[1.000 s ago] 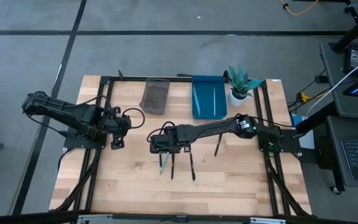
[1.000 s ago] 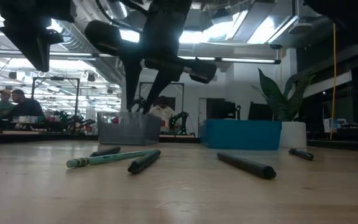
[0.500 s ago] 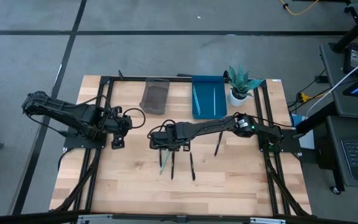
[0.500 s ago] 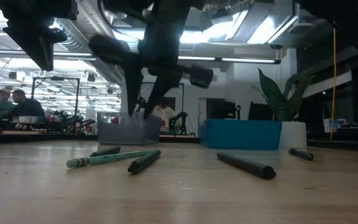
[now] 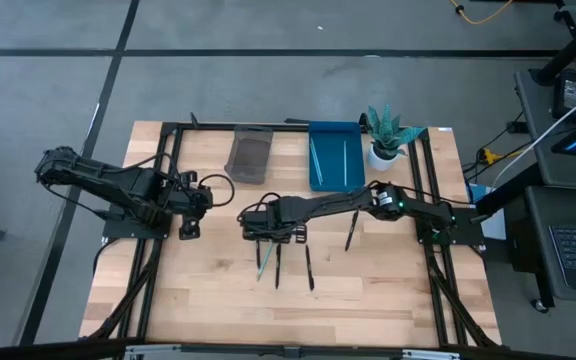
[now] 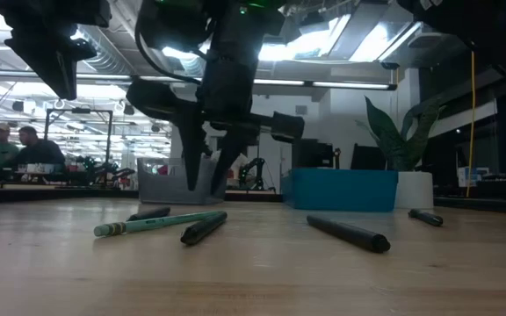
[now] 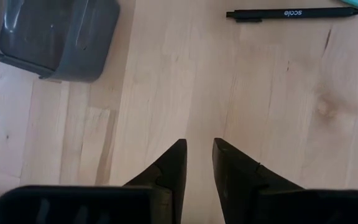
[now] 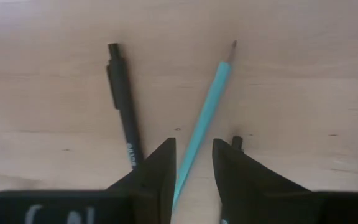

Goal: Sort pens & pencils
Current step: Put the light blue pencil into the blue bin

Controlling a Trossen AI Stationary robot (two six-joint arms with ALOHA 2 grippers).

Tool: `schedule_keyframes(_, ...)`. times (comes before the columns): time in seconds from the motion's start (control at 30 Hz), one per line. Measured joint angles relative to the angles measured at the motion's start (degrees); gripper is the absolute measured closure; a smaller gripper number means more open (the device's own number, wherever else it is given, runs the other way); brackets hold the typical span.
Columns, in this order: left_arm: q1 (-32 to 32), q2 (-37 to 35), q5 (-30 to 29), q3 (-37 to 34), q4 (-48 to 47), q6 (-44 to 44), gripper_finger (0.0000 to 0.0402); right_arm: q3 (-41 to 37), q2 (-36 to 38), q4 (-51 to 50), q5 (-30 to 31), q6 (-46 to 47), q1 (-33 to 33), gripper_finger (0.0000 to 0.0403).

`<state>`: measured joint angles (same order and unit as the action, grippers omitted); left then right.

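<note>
A teal pencil [image 5: 262, 260] [image 8: 207, 99] lies on the wooden table among four black pens [image 5: 277, 266] [image 5: 308, 268] [image 5: 350, 233]. My right gripper [image 5: 265, 236] [image 8: 193, 142] [image 6: 203, 186] hangs open just above the pencil's blunt end, with the pencil running under the gap between its fingers; it touches nothing. One black pen [image 8: 123, 106] lies on each side of it. My left gripper [image 5: 188, 215] [image 7: 197, 143] waits open over bare wood at the table's left.
At the far edge stand a grey bin [image 5: 251, 155] [image 7: 55, 37] and a blue bin [image 5: 336, 176] with two teal pencils in it, and a potted plant [image 5: 388, 135] to the right of them. Bare wood lies toward the near edge. People sit in the room beyond.
My right gripper has come down toward the teal pencil and the pens, still open and pointing down. The pens and the pencil lie where they were.
</note>
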<state>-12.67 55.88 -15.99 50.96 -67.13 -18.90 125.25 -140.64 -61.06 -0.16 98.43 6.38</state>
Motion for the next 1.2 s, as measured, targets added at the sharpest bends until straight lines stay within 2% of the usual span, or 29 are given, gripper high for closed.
schedule_keyframes(0.83, 0.0, -0.01, 0.0, 0.01, -0.04, 0.02, 0.0329, 0.0, -0.8, -0.9, 0.54, -1.38, -1.78, 0.0297)
schedule_keyframes(1.2, 0.0, 0.0, 0.0, 0.0, -0.09, 0.17, 0.0329, 0.2, -3.87, 1.95, -4.21, -1.44, -1.85, 0.0297)
